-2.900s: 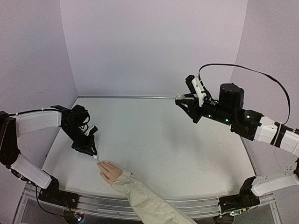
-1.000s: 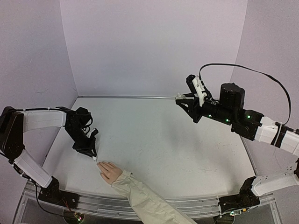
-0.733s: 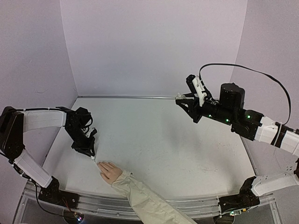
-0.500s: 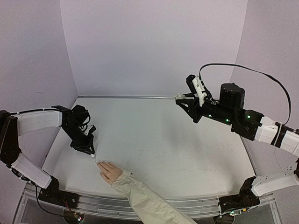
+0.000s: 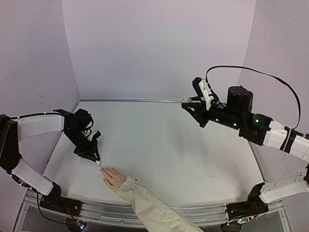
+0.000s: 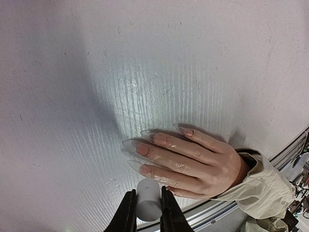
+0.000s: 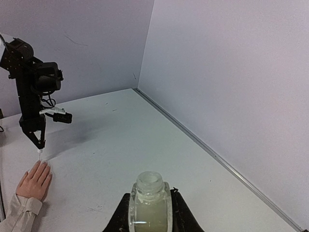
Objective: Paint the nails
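The pale pink mannequin hand (image 5: 114, 178) in a cream fabric sleeve (image 5: 145, 205) is laid flat at the front left of the white worktop (image 5: 169, 145). Its long nails (image 6: 142, 150) lie just beside a small white cylindrical applicator (image 6: 147, 205), which is gripped by the left jaws. A small pale uncapped bottle (image 7: 149, 203) is clamped in the right jaws and held aloft, well apart.

Pale pink flat mannequin hand (image 6: 198, 162) at lower centre, long nails (image 6: 143, 150) rosy at the base and clear at the tips, cream fabric sleeve (image 6: 260, 186), scuffed white counter (image 6: 145, 58), lilac walls (image 5: 159, 48), small clear glass bottle (image 7: 149, 205) of cloudy pale liquid, pale grey cylindrical cap (image 6: 147, 205) between the black left pincer (image 6: 147, 195) fingers.
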Robot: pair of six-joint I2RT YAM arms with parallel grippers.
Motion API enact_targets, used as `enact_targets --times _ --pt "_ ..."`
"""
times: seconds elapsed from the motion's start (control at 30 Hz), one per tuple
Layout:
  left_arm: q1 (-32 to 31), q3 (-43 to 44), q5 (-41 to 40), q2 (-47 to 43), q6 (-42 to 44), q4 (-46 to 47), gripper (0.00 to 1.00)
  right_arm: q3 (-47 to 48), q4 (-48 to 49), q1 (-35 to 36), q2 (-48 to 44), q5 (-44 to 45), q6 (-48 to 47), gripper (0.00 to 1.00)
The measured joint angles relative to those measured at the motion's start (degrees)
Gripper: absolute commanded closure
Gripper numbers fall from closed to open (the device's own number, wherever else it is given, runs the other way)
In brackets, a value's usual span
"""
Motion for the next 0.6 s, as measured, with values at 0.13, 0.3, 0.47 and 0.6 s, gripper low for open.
enact_targets --times 0.13,0.3,0.47,0.6 --pt "0.0 0.0 -0.2 0.8 0.0 0.0 1.0 0.0 0.0 0.0 0.0 0.0 0.0 1.0" --pt "0.0 0.0 -0.5 0.9 0.0 0.0 1.0 0.0 0.0 0.0 0.0 0.0 0.0 1.0" --pt "0.0 0.0 -0.6 1.2 0.1 0.1 1.0 0.0 -0.1 0.0 0.0 0.0 0.0 1.0" --pt "0.0 0.0 -0.6 2.0 0.2 0.6 1.0 0.0 -0.4 0.0 0.0 0.0 0.0 1.0"
